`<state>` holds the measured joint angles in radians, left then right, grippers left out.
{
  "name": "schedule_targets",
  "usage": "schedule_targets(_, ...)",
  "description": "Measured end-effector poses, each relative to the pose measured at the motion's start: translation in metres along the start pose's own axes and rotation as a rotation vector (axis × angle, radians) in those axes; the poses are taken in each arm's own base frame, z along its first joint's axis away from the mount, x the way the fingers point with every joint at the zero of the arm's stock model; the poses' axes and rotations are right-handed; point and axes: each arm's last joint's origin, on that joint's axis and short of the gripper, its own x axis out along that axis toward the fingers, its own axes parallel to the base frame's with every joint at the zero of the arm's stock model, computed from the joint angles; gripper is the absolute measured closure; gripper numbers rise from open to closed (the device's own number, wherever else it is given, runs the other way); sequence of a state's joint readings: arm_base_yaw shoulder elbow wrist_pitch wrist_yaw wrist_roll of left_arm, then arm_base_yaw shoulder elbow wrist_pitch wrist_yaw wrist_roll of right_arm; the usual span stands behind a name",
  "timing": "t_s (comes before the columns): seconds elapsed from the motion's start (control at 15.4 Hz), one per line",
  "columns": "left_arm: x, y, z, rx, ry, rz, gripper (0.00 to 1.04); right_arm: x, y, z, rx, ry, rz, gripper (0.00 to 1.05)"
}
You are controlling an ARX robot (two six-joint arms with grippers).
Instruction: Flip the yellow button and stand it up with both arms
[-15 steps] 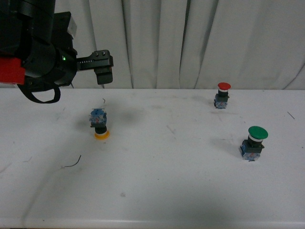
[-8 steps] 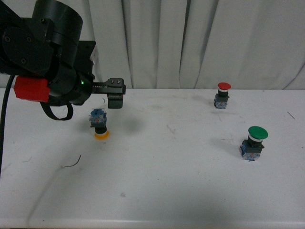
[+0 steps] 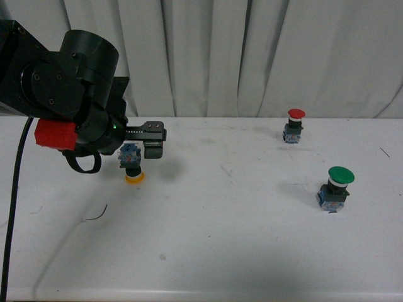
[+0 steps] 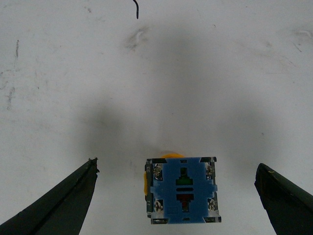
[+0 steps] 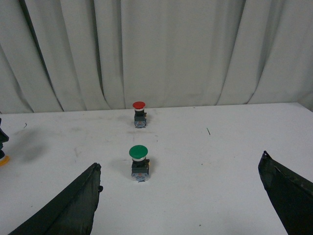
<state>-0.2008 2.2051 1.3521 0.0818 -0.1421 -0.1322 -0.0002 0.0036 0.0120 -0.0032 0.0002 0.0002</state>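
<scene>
The yellow button (image 3: 131, 166) stands upside down on the white table (image 3: 208, 233), with its yellow cap on the surface and its blue base on top. My left gripper (image 3: 136, 148) is open and hangs over it. In the left wrist view the blue base (image 4: 182, 190) lies between the two fingertips of the left gripper (image 4: 177, 167), with a gap on each side. My right gripper (image 5: 180, 164) is open and empty above the table; it does not show in the front view. A sliver of the yellow cap (image 5: 2, 160) shows at the edge of the right wrist view.
A red-capped switch (image 3: 295, 125) stands upright at the back right and a larger green-capped switch (image 3: 335, 188) stands nearer on the right; both also show in the right wrist view, red (image 5: 139, 113) and green (image 5: 138, 162). A thin dark wire scrap (image 3: 96, 215) lies front left. Grey curtains (image 3: 252, 56) hang behind.
My left arm has come down and to the right, from high at the back left to over the yellow button, so its open jaws now straddle the button. The buttons have not moved.
</scene>
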Motion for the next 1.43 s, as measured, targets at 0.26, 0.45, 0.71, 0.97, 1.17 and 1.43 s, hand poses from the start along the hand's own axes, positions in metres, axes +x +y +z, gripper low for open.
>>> schedule_targets(0.26, 0.003, 0.0, 0.002, -0.027, 0.002, 0.005, 0.07, 0.0, 0.0, 0.0, 0.0, 0.0, 0.0, 0.07)
schedule_targets(0.45, 0.003, 0.0, 0.002, -0.028, 0.003, 0.006, 0.07, 0.0, 0.0, 0.0, 0.0, 0.0, 0.0, 0.07)
schedule_targets(0.71, 0.004, 0.001, 0.002, -0.035, 0.007, 0.008, 0.42, 0.0, 0.0, 0.0, 0.0, 0.0, 0.0, 0.07)
schedule_targets(0.97, 0.003, 0.001, 0.004, -0.049, 0.012, -0.002, 0.74, 0.0, 0.0, 0.0, 0.0, 0.0, 0.0, 0.07)
schedule_targets(1.17, -0.026, -0.004, 0.019, -0.048, -0.041, -0.067, 0.74, 0.0, 0.0, 0.0, 0.0, 0.0, 0.0, 0.07)
schedule_targets(1.43, -0.106, -0.012, 0.041, -0.091, -0.234, -0.222, 0.74, 0.0, 0.0, 0.0, 0.0, 0.0, 0.0, 0.07)
